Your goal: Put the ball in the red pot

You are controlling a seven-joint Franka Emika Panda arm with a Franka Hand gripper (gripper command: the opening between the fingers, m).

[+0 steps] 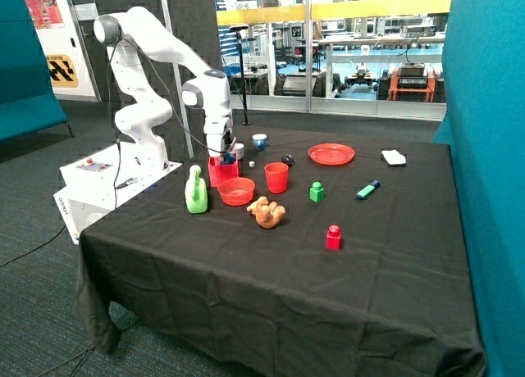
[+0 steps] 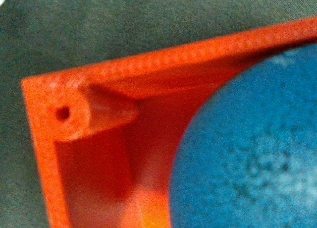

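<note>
Table (image 1: 271,295): black cloth, scattered items. Arm lowered, gripper (image 1: 223,152) directly over the red pot (image 1: 220,172), which sits just beside the red bowl (image 1: 236,191) and green bottle (image 1: 196,190); judged a placement approach. Wrist view: the ball (image 2: 247,148) fills the area close under the camera, inside the pot's rim and corner, so it appears at or within the opening. Finger state: cannot tell. Release not confirmed

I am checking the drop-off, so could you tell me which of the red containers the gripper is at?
The gripper is at the red pot, the square one beside the green bottle; the bowl and cup are round.
</note>
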